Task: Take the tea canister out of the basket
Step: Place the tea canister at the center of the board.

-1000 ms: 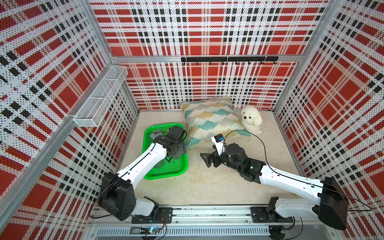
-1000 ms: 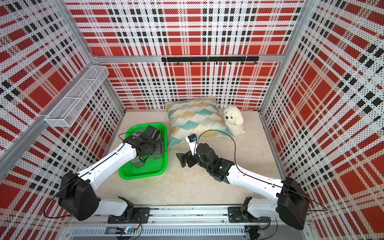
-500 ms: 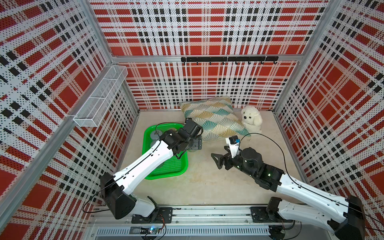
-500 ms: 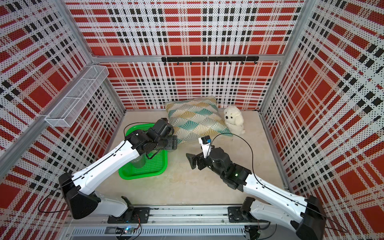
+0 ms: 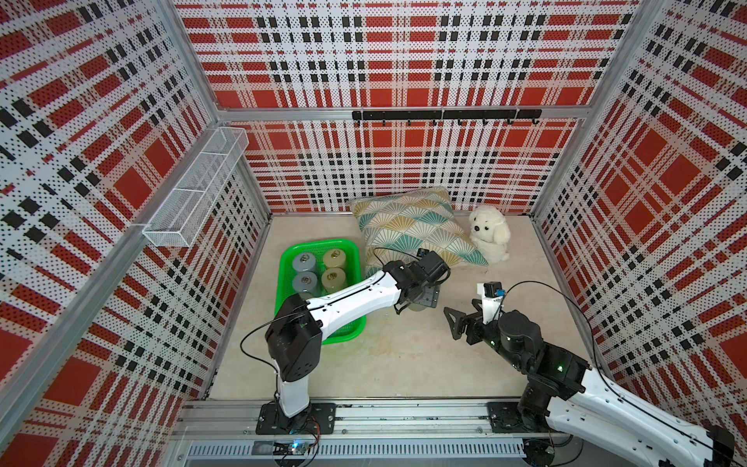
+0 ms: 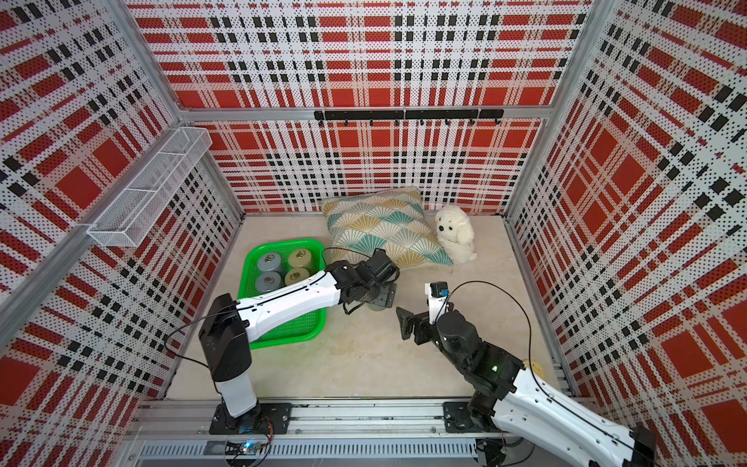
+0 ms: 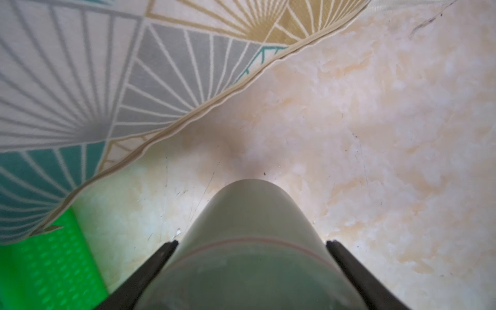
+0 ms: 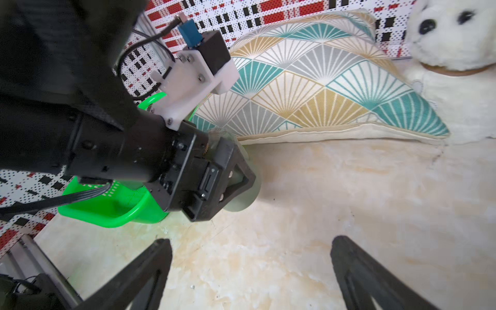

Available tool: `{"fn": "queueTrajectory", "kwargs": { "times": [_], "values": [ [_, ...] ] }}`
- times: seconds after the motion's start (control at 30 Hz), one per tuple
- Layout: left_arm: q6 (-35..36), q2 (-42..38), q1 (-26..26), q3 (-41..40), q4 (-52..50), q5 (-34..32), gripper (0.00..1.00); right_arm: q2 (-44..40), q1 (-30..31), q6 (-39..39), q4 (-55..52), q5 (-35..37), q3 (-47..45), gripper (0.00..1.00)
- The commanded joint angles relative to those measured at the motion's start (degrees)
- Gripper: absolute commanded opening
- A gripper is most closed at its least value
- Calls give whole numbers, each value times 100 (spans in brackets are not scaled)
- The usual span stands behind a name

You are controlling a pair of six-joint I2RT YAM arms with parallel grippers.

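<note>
Left pincer (image 7: 252, 243), spread wide, clamps tilted grey-green cylindrical tea canister (image 7: 249, 209) low over beige desk (image 7: 375, 134), outside green plastic basket (image 5: 319, 244).

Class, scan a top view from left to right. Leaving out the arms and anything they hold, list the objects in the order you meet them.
white wire rack → green basket → patterned pillow → plush dog

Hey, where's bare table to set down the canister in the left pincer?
Widest bare patch: tabletop between the basket, the right pincer and the front rail. Also right of the plush dog. Crowded: against the pillow, and the basket, with five canisters inside.
</note>
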Motion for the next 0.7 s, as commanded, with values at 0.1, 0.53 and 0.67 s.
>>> {"fn": "queueTrajectory", "kwargs": {
  "times": [0.1,0.53,0.67],
  "values": [
    [208,735,-139,811,590,-60,67,-580,-49,434,-393,849,-338,100],
    [318,1861,-212,1643,591,-45,67,-567,-158,404,-125,724,-680,100],
    [367,2055,-185,1817,592,-68,67,-566,-189,378,-74,646,-695,100]
  ]
}}
